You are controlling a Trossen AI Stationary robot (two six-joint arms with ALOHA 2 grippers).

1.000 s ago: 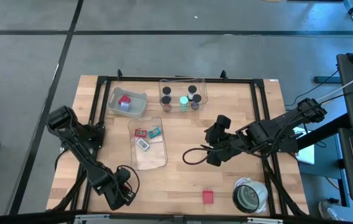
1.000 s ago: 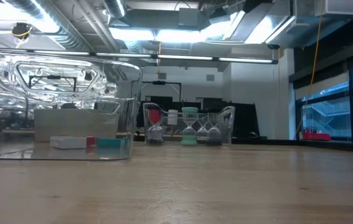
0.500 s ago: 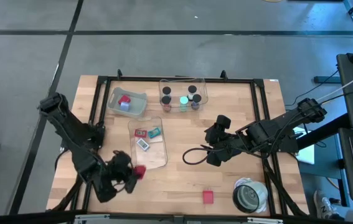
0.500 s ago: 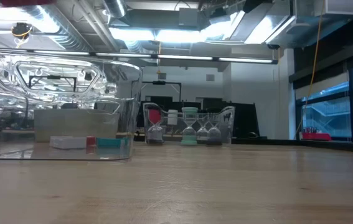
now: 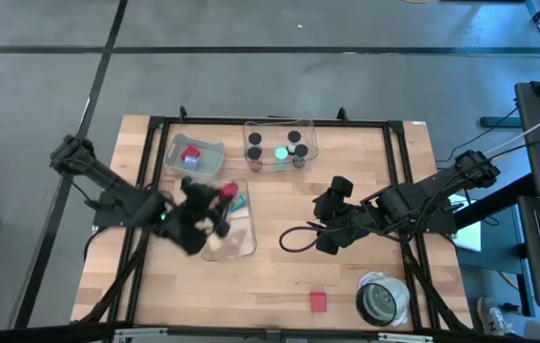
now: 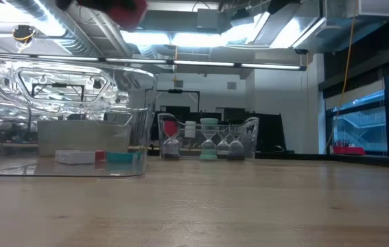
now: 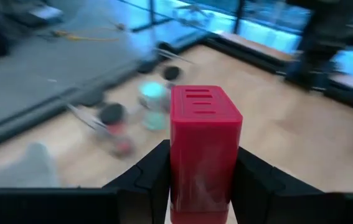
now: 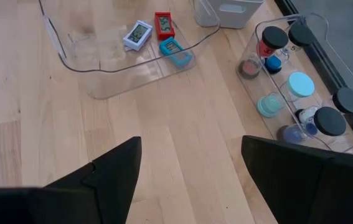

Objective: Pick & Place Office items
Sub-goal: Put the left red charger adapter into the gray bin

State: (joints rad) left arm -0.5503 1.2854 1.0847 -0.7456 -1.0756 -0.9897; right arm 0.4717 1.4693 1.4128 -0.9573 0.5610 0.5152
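The left gripper [image 5: 220, 202] clamps a red block [image 7: 205, 149] above a clear bin [image 5: 241, 243] containing three small items. The right gripper [image 5: 325, 226], fingers apart, is empty. The left arm is blurred.

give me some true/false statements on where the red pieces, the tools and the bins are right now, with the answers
1. The left tool is closed on a red block. True.
2. The right tool holds a teal piece. False: it is open and empty above bare wood.
3. Another red block lies on the table beside the grey-white roll. True.
4. The bin with black-capped cylinders stands at the table's near edge. False: it stands at the far edge.
5. The long clear bin is empty. False: it holds small red, white and teal pieces.
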